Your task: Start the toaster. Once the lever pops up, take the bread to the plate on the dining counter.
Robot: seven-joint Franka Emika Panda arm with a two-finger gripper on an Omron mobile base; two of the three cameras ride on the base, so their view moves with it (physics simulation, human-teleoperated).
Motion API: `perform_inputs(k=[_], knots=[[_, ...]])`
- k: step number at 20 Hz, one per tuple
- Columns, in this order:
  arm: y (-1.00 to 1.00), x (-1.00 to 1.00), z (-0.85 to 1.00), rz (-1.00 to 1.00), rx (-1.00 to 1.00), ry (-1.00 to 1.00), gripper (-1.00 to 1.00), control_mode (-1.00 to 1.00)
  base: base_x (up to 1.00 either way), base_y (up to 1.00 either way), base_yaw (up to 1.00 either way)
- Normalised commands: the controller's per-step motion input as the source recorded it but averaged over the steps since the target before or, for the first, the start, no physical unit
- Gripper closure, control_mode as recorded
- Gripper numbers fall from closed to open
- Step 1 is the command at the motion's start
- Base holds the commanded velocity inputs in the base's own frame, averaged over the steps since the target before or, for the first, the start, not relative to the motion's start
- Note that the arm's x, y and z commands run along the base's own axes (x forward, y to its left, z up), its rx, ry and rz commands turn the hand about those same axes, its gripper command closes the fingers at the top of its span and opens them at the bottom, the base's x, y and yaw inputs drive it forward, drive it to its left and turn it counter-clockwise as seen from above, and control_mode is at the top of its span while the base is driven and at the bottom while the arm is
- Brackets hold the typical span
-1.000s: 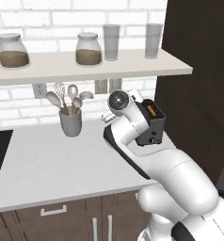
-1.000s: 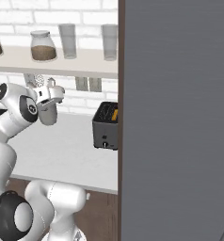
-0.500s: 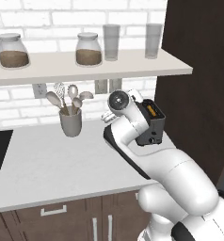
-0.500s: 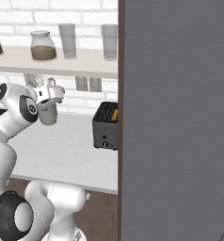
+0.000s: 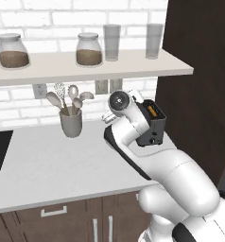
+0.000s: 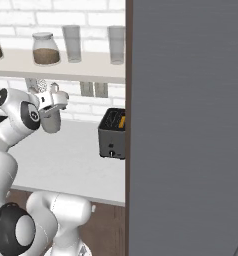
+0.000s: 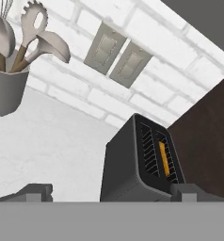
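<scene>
One bread slice in toaster; no legible writing.

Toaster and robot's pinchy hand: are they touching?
Apart. In the right base view the gripper hangs in the air left of the toaster, with bare white wall and counter between them.

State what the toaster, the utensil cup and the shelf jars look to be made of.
Toaster: dark grey matte body, likely painted metal or plastic; flat, no shine. Bread sits in one slot. Utensil cup: smooth opaque grey, probably ceramic, possibly metal. Shelf jars: clear glass by the look, since brown contents show through the walls.
</scene>
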Motion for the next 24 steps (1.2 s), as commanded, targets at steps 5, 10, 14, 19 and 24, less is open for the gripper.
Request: perform_inputs(k=[5,10,14,19,24], knots=[[0.00,0.00,0.00,0.00,0.00,0.00,-1.00,-1.00,0.00,0.00,0.00],[0.00,0.00,0.00,0.00,0.00,0.00,-1.00,-1.00,0.00,0.00,0.00],[0.00,0.00,0.00,0.00,0.00,0.00,-1.00,-1.00,0.00,0.00,0.00],[0.00,0.00,0.00,0.00,0.00,0.00,-1.00,-1.00,0.00,0.00,0.00],[0.00,0.00,0.00,0.00,0.00,0.00,-1.00,-1.00,0.00,0.00,0.00]])
